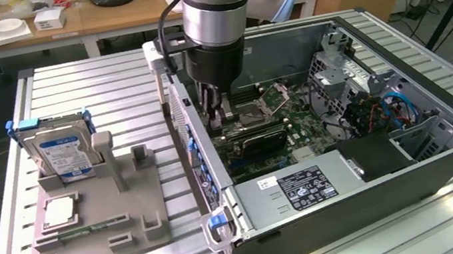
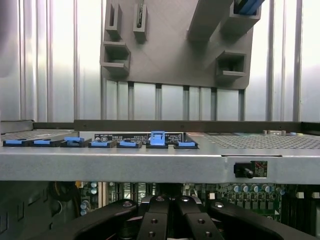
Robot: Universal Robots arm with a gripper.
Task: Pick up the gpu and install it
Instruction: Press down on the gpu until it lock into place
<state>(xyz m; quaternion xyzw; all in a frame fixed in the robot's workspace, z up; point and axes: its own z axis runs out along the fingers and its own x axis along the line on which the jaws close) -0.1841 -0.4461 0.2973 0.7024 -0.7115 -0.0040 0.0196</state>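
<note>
fingers: in the wrist view the two black fingers (image 2: 152,222) are pressed together with no gap to speak of; no card edge is pinched between them.
gripper, exterior view: the gripper (image 1: 218,118) hangs straight down from the arm, lowered inside the open computer case (image 1: 446,155), close to the case wall on the exterior view's left.
gpu, exterior view: the gpu (image 1: 255,141) is a flat black card inside the case, down on the motherboard (image 1: 298,123), nearer the camera than the fingertips and to their right.
key relation: the card lies off to the side of the fingers, nearer the camera and to the right, with a gap between; its long axis runs from the left wall of the case toward the right, and the fingers are beyond and left of it, not over it.
task state: the card is already in the case rather than on the holder, so this reads as the seating stage; i cannot tell whether it is fully home in its slot.
other things, exterior view: a grey holder tray (image 1: 91,241) stands on the slatted table (image 1: 86,87) to the left of the case, with a silver hard drive (image 1: 64,154) upright at its far end. a power supply (image 1: 307,185) fills the near corner of the case.
wrist view: beyond the fingers, the grey case wall (image 2: 150,165) crosses the scene, carrying a row of blue latches (image 2: 157,138), one raised above the rest.
</note>
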